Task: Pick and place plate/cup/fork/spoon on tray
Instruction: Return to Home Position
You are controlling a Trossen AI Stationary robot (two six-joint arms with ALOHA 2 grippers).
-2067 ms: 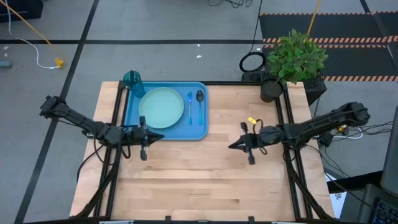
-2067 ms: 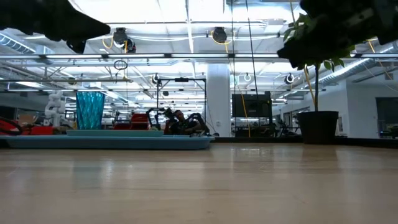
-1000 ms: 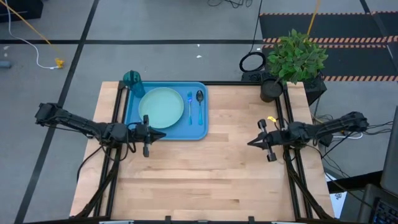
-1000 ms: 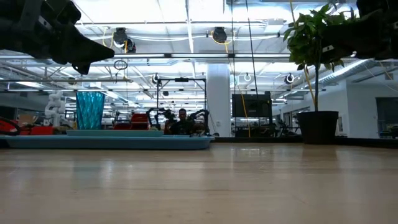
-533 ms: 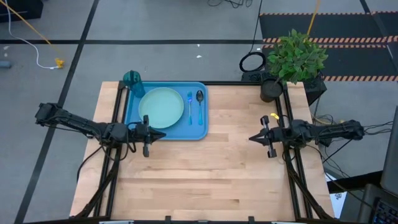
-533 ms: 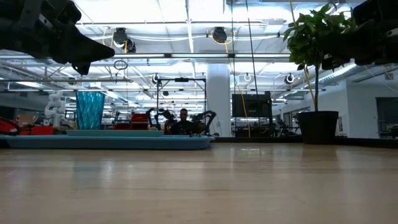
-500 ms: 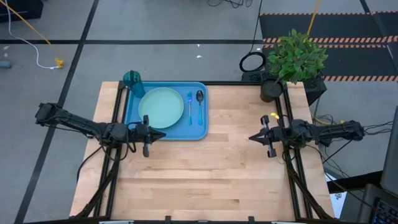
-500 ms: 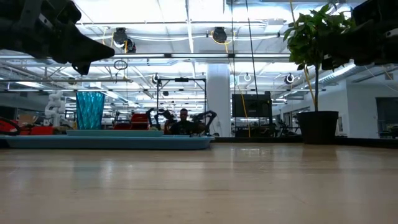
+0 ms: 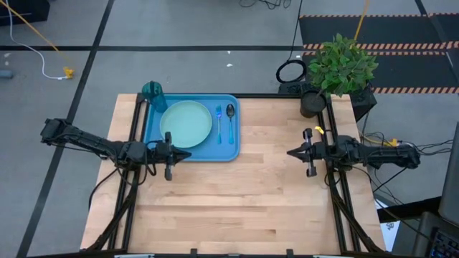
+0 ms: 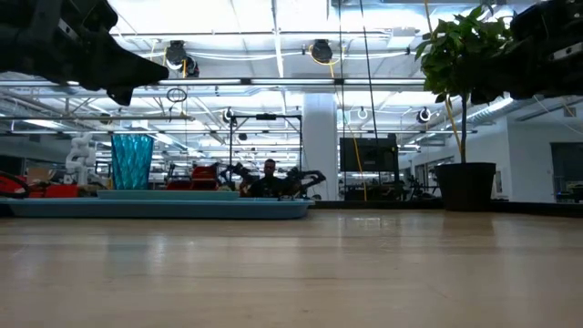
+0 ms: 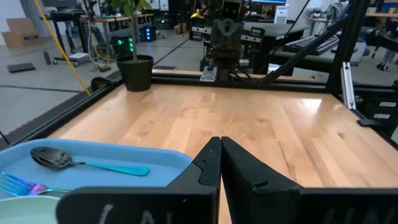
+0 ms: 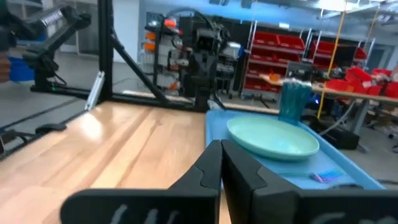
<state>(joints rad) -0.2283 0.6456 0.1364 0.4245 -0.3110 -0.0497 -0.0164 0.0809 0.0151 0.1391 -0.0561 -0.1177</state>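
The blue tray (image 9: 228, 153) lies at the table's far left. On it sit the mint-green plate (image 9: 186, 123), the blue-handled fork (image 9: 219, 122) and the dark-bowled spoon (image 9: 230, 119). The teal cup (image 9: 152, 91) stands at the tray's far left corner; it also shows in the low view (image 10: 133, 161). My left gripper (image 9: 188, 155) is shut and empty, above the tray's near edge. My right gripper (image 9: 290, 153) is shut and empty, above the table near its right edge.
A potted plant (image 9: 337, 68) stands at the table's far right corner. The black frame rails run along the table's left and right sides. Bare wood (image 9: 237, 201) spreads between the arms and toward the near edge.
My right gripper has drawn back toward the table's right edge and a little toward the far edge, staying shut.
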